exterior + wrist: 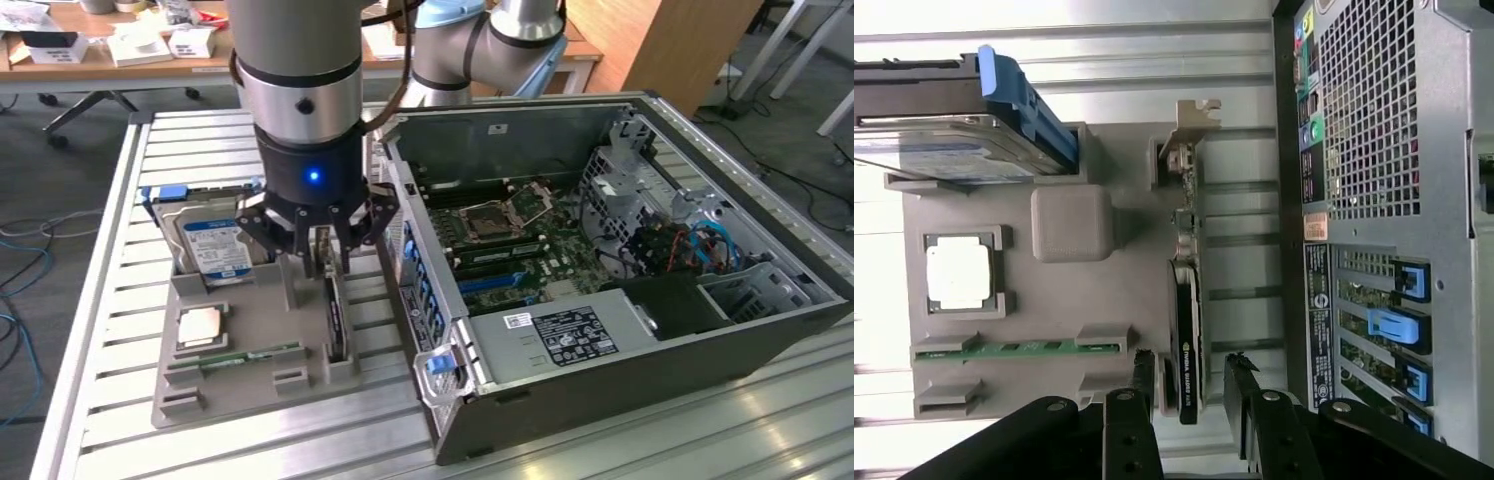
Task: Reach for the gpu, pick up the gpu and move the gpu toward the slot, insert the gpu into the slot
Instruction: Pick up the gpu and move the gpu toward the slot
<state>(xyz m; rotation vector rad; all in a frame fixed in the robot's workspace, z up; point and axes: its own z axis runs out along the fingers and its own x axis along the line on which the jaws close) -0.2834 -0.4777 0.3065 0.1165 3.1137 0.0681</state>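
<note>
My tool (322,262) is partly open. The gpu (1187,300) stands on its edge between my fingers (1144,378), with gaps both sides.

The arm (296,45) is held upright, with the wrist (307,115) pointed straight down. A small blue light (315,177) is lit on the black section below it. The gripper (324,262) is carried low, directed downward. In the wrist view its two dark fingers (1144,385) are seen parted, with a clear gap left between them.
</note>
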